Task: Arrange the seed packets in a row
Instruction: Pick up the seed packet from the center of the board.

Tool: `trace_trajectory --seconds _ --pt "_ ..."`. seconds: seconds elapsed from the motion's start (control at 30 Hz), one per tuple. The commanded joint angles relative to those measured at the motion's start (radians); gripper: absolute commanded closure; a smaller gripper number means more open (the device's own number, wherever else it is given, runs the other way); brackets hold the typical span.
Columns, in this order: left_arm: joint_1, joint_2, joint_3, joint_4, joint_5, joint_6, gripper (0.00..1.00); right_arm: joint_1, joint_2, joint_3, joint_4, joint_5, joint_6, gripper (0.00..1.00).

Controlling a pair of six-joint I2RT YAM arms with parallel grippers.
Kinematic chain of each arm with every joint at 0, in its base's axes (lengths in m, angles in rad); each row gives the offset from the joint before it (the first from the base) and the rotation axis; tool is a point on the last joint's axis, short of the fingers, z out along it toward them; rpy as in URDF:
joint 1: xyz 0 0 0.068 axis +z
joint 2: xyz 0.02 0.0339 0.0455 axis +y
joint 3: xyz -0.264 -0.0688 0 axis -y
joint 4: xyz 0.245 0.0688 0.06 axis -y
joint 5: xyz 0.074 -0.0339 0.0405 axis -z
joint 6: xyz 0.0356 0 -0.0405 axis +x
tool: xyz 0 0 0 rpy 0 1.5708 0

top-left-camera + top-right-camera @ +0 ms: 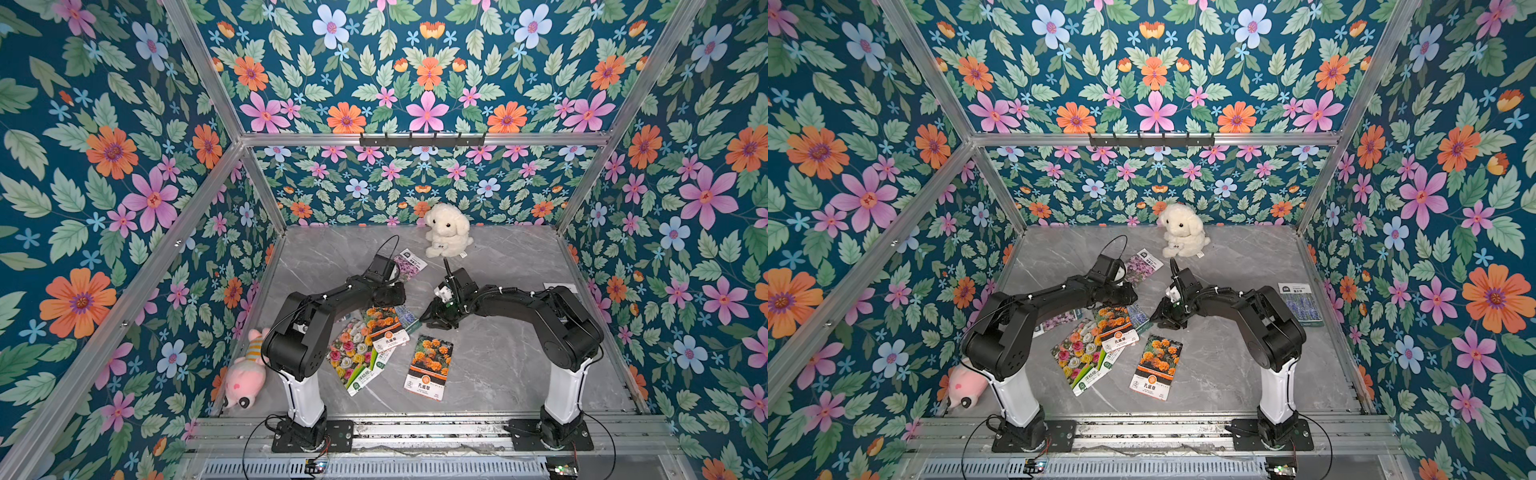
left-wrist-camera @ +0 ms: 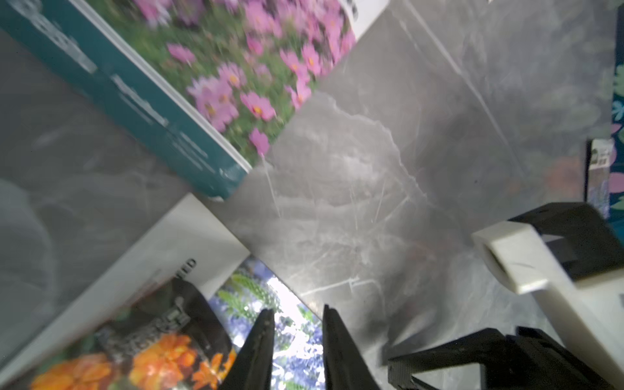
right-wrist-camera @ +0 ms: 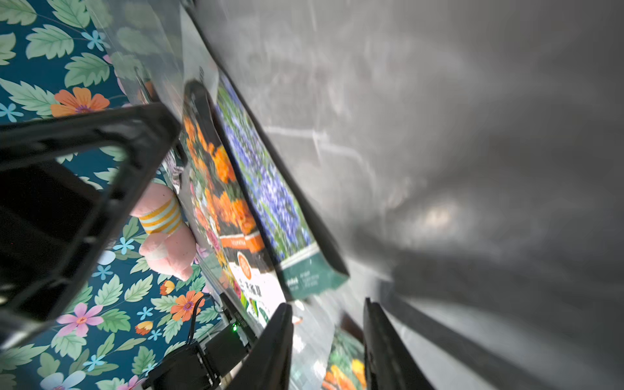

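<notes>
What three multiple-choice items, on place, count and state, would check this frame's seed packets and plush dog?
1. Where is the white plush dog? A) at the table's back edge B) at its front edge C) in its middle
2. How many orange marigold packets show in a top view? A) one B) two C) four
3. The lone marigold packet is: A) standing upright B) held in the air C) lying flat, apart from the pile
Key: 1 A, it sits by the back wall; 2 B, one tops the pile, one lies alone; 3 C, bare table separates them.
</notes>
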Motion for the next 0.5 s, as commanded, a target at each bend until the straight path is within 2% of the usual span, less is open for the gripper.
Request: trace_trajectory --seconds 0.0,0.2,0.47 --pt "-0.013 0.011 -0.016 -0.017 -0.010 -0.011 0.77 0.021 -0.020 -0.039 0.029 -0.023 0.091 0.59" --pt "-0.031 0.028 -0.055 -0.027 -0.046 -0.040 0.86 0.040 0.005 -0.070 0.146 -0.009 0.184 0.59" --pt "-0.032 0.071 -0.100 -0.048 -0.102 -0.057 0.99 0.038 0.073 -0.037 0.189 0.069 0.236 0.60"
